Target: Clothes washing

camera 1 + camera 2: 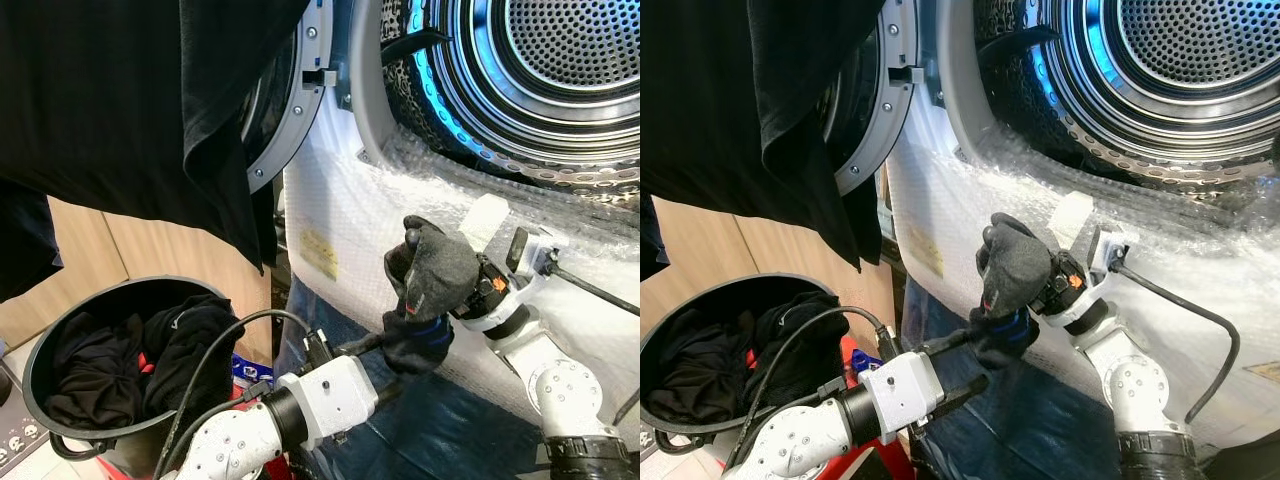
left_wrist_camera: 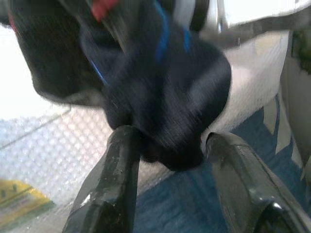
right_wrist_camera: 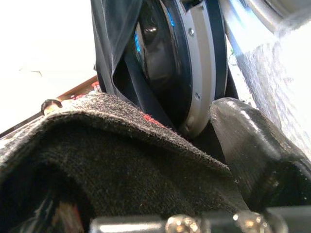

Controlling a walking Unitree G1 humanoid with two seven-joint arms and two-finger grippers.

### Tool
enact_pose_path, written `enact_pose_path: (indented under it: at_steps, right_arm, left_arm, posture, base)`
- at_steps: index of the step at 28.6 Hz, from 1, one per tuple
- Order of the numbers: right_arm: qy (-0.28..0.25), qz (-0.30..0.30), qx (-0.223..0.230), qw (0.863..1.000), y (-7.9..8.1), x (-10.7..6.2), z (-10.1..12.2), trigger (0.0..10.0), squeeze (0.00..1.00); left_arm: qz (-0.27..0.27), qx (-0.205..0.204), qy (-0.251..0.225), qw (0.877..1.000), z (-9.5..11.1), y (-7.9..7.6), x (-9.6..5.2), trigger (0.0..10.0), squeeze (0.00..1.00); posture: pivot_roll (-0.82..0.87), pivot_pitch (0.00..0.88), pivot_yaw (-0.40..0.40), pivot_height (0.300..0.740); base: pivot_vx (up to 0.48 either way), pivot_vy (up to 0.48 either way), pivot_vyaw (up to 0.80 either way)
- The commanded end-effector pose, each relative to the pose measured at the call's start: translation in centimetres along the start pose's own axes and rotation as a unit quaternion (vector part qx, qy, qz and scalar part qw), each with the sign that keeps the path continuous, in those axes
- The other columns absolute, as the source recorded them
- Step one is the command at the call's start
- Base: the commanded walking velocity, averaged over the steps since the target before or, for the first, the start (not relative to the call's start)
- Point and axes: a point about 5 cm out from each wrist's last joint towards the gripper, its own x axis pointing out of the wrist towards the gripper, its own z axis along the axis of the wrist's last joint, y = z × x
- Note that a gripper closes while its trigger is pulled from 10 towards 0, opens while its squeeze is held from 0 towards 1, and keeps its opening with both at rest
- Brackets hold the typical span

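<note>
Your right gripper (image 1: 425,262) is clamped on the soft, dark sock (image 1: 432,285); left gripper (image 2: 167,155), jaws apart, takes its lower end.

drum mouth (image 1: 560,60) gapes open; hanging black garment (image 1: 130,110) blocks the left.

Both white arms are reaching forward and meeting at centre. The left tool (image 1: 400,352) is pointing up-right with its fingers (image 2: 109,194) parted. The right tool (image 1: 425,268) is angling left, wrapped in dark cloth.
</note>
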Motion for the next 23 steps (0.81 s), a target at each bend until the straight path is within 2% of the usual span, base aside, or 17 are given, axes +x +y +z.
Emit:
enact_pose_path:
  at_steps: [1,14,19,23]
  right_arm:
    - [0.006,0.002,-0.004,1.000,0.1,-0.1,0.1,10.0,0.00]
    - [0.011,0.002,-0.002,1.000,0.5,0.2,-0.4,10.0,0.00]
    - [0.012,0.000,-0.001,1.000,0.5,0.4,-0.7,10.0,0.00]
    - [0.013,-0.001,0.000,1.000,0.5,0.5,-0.9,10.0,0.00]
  left_arm:
    - [-0.002,0.001,-0.018,1.000,1.0,0.2,-0.1,10.0,0.00]
    - [0.022,-0.031,-0.052,0.998,1.5,2.8,0.8,10.0,0.00]
    - [0.014,-0.042,-0.049,0.998,1.0,3.0,1.2,10.0,0.00]
    - [-0.009,-0.085,-0.062,0.994,0.9,2.6,1.7,10.0,0.00]
  posture:
    - [0.08,0.000,-0.075,0.740]
    - [0.05,0.000,-0.069,0.740]
    - [0.05,0.000,-0.071,0.740]
    - [0.04,0.000,-0.071,0.740]
  base:
    - [0.000,0.000,0.00]
    - [0.000,0.000,0.00]
    - [0.000,0.000,0.00]
    - [0.000,0.000,0.00]
